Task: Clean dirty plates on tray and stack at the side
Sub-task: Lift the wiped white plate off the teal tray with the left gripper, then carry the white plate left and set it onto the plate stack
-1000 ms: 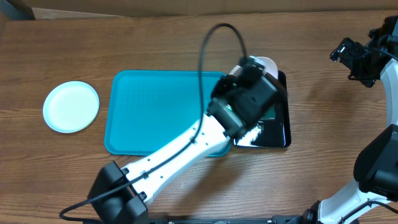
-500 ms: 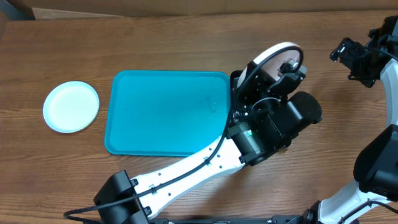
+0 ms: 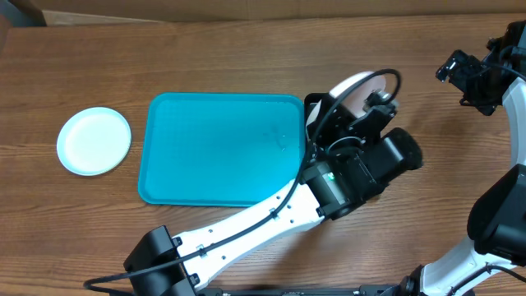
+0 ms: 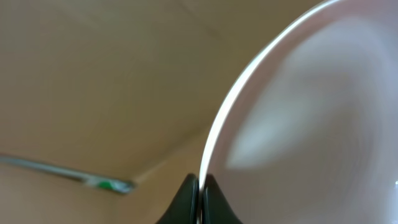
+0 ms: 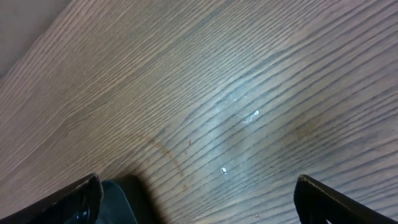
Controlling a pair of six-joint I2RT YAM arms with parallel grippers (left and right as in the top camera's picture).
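My left gripper (image 3: 355,111) is shut on the rim of the white plate (image 3: 349,85) and holds it tilted on edge above the table, just right of the teal tray (image 3: 218,148). In the left wrist view the closed fingertips (image 4: 199,190) pinch the plate's rim (image 4: 311,112). The teal tray holds no plates. The pale blue plate (image 3: 94,141) lies flat on the table left of the tray. The yellow plate is out of view. My right gripper (image 3: 472,78) is open and empty at the far right, above bare wood (image 5: 199,205).
A black tray (image 3: 311,104) lies right of the teal tray, mostly hidden under my left arm. A dark corner (image 5: 118,199) shows by the right gripper's left finger. The table is brown wood.
My left arm has lifted the white plate off the black tray area and turned it up on edge, then tipped it slightly lower. The right arm has not moved.
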